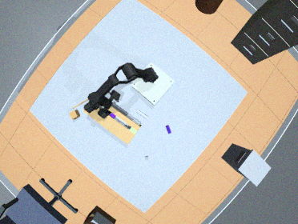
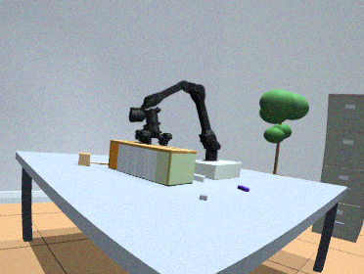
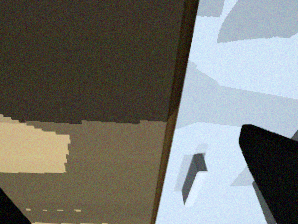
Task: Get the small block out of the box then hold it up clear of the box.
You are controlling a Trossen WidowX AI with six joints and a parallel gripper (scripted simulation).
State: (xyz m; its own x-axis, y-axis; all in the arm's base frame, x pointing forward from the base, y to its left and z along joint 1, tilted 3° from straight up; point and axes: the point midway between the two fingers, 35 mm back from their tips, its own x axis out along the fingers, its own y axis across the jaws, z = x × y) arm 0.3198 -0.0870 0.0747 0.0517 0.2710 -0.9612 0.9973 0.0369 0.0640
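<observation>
The box (image 1: 117, 129) (image 2: 137, 160) (image 3: 105, 192) is long and tan, with a clear front, a pale green end (image 2: 182, 168) and an orange end (image 2: 113, 156). In the top view a purple block (image 1: 112, 115) shows through the slot in its top, nearer the orange end than the green end. The block is not visible in the exterior view or the wrist view. My gripper (image 1: 110, 105) (image 2: 154, 140) is open and empty, just above the box, towards its orange end. In the wrist view one finger is over the box and the other over the table beside it.
Another purple block (image 1: 168, 129) (image 2: 243, 188) lies on the table (image 1: 192, 88) (image 2: 254, 220). Also there are a small grey block (image 1: 146, 158) (image 2: 204, 198), a tan cube (image 1: 74, 114) (image 2: 84, 159) with a thin stick (image 1: 79, 104), and a white piece (image 2: 200, 178) (image 3: 195, 186) beside the box.
</observation>
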